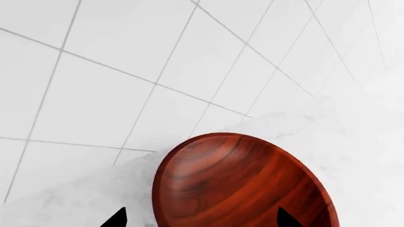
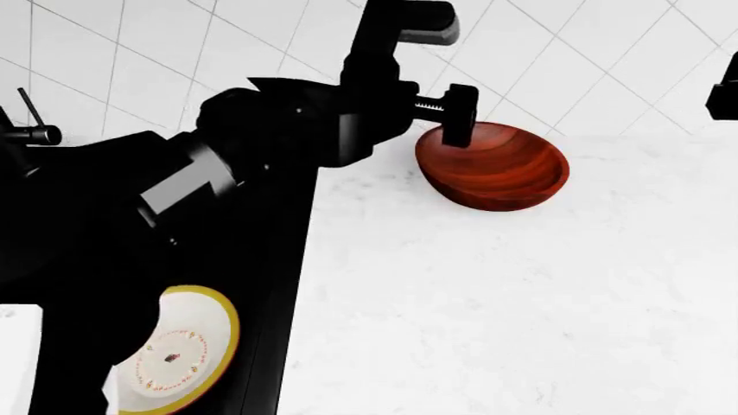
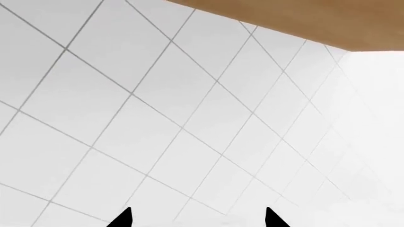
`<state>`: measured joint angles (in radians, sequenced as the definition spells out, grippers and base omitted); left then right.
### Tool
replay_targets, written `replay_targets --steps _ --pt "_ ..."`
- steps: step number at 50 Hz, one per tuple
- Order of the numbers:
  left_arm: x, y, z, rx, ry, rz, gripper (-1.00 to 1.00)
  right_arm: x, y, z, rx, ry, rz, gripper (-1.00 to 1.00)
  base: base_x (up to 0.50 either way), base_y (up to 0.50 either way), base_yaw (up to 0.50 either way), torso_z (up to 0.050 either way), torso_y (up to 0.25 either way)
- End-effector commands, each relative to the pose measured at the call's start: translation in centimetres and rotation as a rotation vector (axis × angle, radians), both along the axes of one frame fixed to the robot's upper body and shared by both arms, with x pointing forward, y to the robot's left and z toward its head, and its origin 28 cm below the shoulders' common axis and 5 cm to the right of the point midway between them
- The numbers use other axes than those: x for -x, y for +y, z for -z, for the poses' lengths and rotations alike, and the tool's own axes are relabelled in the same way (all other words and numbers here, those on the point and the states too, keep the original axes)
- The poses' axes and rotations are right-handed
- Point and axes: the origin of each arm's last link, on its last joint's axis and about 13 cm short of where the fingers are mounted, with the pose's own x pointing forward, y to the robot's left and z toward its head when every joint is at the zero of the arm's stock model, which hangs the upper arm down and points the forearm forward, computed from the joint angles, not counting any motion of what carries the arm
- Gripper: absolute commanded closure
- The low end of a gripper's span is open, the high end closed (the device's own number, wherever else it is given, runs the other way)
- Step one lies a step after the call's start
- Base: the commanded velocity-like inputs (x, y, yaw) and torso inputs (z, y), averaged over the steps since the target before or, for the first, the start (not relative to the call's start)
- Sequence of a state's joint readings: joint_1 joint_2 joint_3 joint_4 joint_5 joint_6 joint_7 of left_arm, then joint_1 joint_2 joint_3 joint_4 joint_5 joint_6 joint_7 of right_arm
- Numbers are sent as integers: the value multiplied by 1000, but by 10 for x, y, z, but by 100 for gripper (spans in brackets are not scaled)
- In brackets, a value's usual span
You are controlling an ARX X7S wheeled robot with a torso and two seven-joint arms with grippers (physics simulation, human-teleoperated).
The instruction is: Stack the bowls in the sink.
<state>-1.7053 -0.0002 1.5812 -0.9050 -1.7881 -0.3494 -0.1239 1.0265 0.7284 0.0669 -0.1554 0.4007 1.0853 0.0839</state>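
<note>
The reddish-brown wood-grain bowl [image 2: 493, 164] sits upright on the white marble counter near the tiled wall. My left gripper [image 2: 455, 130] hangs at its left rim. In the left wrist view this gripper [image 1: 202, 218] is open and astride the rim of the wooden bowl [image 1: 240, 184]: one fingertip [image 1: 117, 218] is outside over the counter, the other over the bowl's inside. The white bowl with a yellow rim [image 2: 179, 350] lies in the black sink [image 2: 259, 372], partly hidden by my left arm. My right gripper [image 3: 197, 217] is open, holds nothing and faces the wall tiles.
A slim black faucet [image 2: 23, 130] stands at the far left. The tiled wall [image 2: 600, 52] rises just behind the wooden bowl. White marble counter [image 2: 496, 303] spreads to the right of the sink. A brown cabinet underside [image 3: 315, 21] shows high in the right wrist view.
</note>
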Motion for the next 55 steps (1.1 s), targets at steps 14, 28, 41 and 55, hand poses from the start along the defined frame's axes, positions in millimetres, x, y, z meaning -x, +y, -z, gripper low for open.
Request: replay_targets --steps 14,28,41,55 --pt "1 -2 -21 -7 -73 -10 -100 1 -4 0 -2 -2 7 -100 0 0 0 0 0" --pt "1 -1 -19 -19 -78 -1 -100 -1 -3 1 -1 3 5 -100 0 0 0 0 -113" --pt "2 -2 -18 -29 -85 5 -100 -1 -3 3 -2 5 4 -100 0 0 0 0 -135" --pt "2 -2 -17 -38 -90 10 -100 0 -4 4 -4 6 5 -100 0 0 0 0 -136"
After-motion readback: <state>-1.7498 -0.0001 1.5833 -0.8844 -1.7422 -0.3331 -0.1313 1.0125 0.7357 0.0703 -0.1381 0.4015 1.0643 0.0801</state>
